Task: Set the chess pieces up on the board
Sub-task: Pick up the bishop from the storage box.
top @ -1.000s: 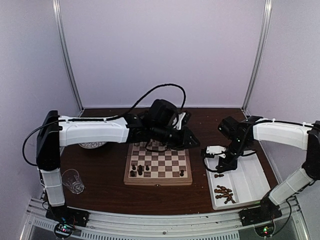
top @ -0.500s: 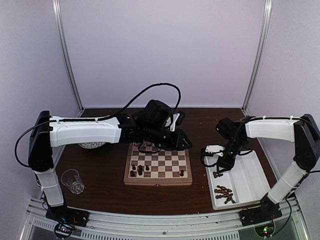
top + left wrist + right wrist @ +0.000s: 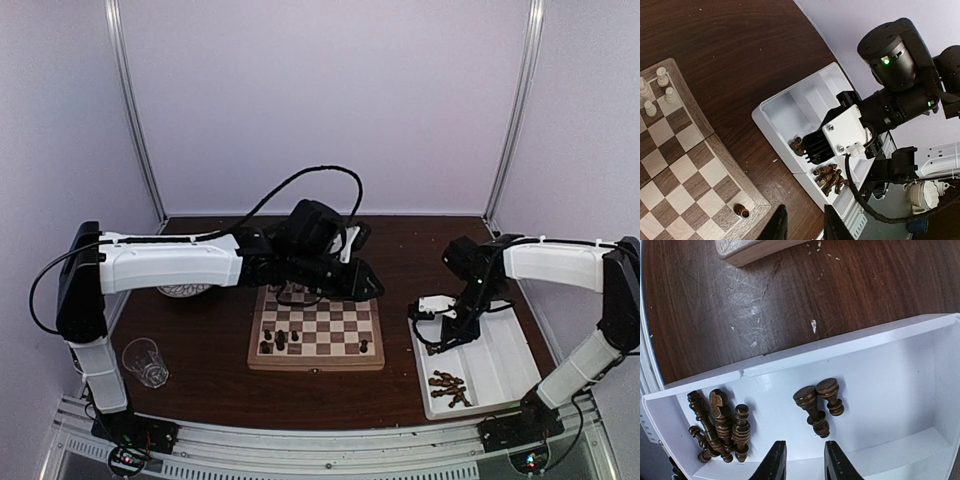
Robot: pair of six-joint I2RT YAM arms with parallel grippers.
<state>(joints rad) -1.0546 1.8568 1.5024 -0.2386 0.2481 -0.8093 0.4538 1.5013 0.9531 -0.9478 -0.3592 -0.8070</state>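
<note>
The board [image 3: 330, 325] lies mid-table with a few dark chess pieces [image 3: 280, 340] on its near rows and one [image 3: 364, 346] at the near right corner. Cream pieces [image 3: 662, 77] stand along its far edge. My left gripper [image 3: 368, 284] hovers over the board's far right, open and empty [image 3: 804, 227], above bare wood beside a dark corner piece [image 3: 741, 210]. My right gripper [image 3: 440, 335] hangs in the white tray [image 3: 500, 350], open [image 3: 802, 462], just short of two dark pieces [image 3: 817, 400] lying side by side. More dark pieces [image 3: 720, 425] are heaped at the tray's near end.
A clear glass [image 3: 146, 362] stands at the near left. A white dish [image 3: 185, 290] is partly hidden beneath the left arm. The tray's divider and walls [image 3: 880, 370] close round the right gripper, and the board's corner [image 3: 755, 250] lies just beyond the tray.
The left arm drew back a little to the left, then held still. The right gripper shifted slightly within the tray's far part, and its jaws now stand apart.
</note>
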